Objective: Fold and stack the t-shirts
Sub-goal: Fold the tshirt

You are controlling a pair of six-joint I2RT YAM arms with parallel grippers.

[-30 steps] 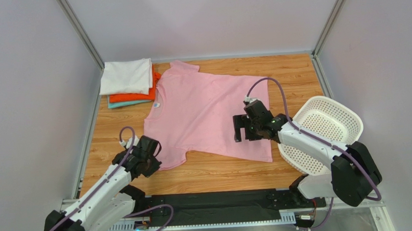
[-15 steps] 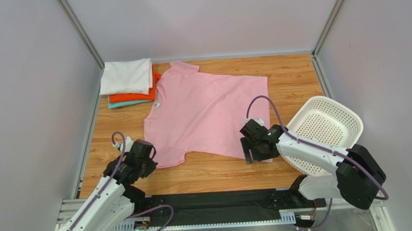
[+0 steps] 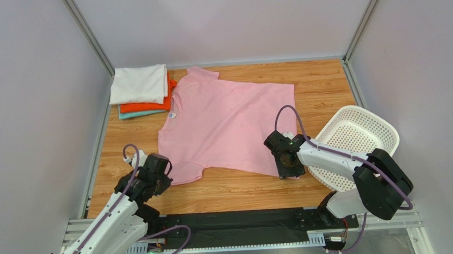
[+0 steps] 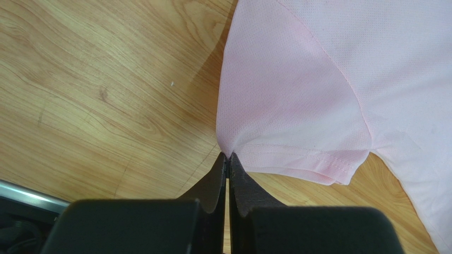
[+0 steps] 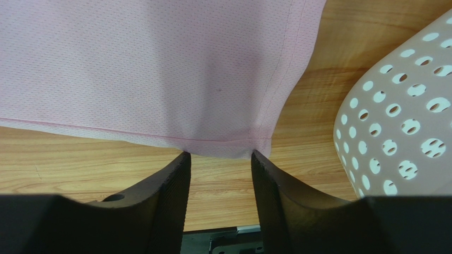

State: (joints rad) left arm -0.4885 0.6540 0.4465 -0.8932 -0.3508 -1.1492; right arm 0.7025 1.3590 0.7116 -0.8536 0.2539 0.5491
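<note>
Right wrist: right end effector point(image 5: 218, 156) closing astride pink t-shirt point(image 5: 159, 69) hem corner, so seat cloth deeper before clenching; left end effector point(image 4: 228, 156) grips sleeve.

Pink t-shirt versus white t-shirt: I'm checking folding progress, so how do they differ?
The pink t-shirt lies spread open, unfolded; the white t-shirt is folded small. The pink t-shirt rests directly on the table; the white t-shirt tops the orange-red shirt and the teal shirt. Both are plain cloth.
</note>
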